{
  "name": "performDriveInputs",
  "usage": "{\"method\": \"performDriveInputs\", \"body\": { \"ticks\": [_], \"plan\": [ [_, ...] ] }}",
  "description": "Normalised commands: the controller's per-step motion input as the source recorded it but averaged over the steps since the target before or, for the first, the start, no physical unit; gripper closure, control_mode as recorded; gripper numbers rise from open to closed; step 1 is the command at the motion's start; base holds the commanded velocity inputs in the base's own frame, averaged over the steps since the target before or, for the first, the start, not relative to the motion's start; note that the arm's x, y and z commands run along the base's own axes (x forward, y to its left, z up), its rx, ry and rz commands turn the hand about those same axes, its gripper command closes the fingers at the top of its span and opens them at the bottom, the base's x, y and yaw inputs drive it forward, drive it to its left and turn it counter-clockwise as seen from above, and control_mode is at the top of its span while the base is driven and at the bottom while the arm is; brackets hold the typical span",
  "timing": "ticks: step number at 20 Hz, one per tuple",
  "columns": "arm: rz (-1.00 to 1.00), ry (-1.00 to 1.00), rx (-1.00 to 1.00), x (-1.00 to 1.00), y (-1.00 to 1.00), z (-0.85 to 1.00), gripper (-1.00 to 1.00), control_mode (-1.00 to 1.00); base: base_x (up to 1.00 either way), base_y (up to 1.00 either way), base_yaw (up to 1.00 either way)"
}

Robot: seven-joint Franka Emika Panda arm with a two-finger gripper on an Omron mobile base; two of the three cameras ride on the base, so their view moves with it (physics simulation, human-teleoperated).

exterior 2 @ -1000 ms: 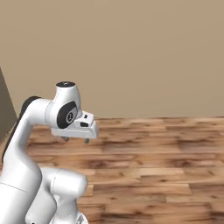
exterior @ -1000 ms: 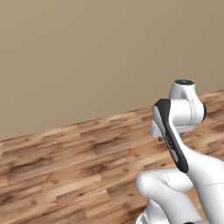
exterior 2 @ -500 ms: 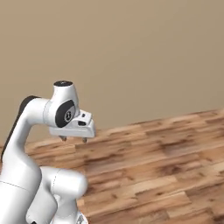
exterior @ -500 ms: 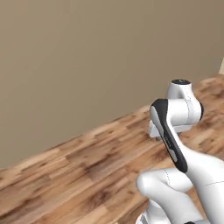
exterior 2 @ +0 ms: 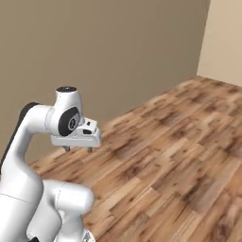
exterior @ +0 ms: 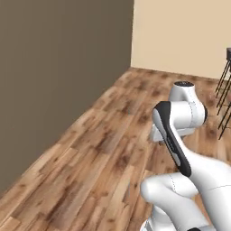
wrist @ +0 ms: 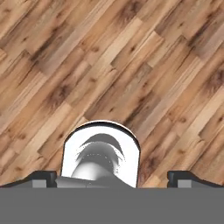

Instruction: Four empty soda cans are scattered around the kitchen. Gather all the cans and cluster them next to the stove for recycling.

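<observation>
Wood-plank floor (exterior 2: 179,156), bare, running from beneath the base to the walls. Item: tool (exterior 2: 78,149), tucked close above the arm's own body, pointing down at the planks, jaws spread wide, holding nothing. Item: brown wall (exterior: 54,67), meeting a lighter cream wall (exterior: 180,31) at a far corner. Item: dark stool legs (exterior: 224,90), far right edge. Soda cans and stove: position cannot be told from here; which way they lie from the tool is undetermined, so driving or turning the base likely precedes any reach.

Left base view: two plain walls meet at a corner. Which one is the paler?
The cream far wall, right of the corner. The long grey-brown wall running beside the wooden plank floor is much darker.
</observation>
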Motion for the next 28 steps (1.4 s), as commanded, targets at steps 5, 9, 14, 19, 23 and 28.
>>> {"method": "performDriveInputs", "body": {
  "ticks": [5,9,14,19,23,28],
  "plan": [
    [0.0,0.0,0.0,0.0,0.0,0.0,-1.0,1.0,0.69,0.54,-0.72],
    [0.0,0.0,0.0,0.0,0.0,0.0,-1.0,1.0,1.0,0.7,-0.53],
    [0.0,0.0,0.0,0.0,0.0,0.0,-1.0,1.0,1.0,0.68,-0.47],
    [0.0,0.0,0.0,0.0,0.0,0.0,-1.0,1.0,1.0,0.67,-0.44],
    [0.0,0.0,0.0,0.0,0.0,0.0,-1.0,1.0,1.0,0.59,-0.4],
    [0.0,0.0,0.0,0.0,0.0,0.0,-1.0,1.0,1.0,0.45,-0.37]
  ]
}}
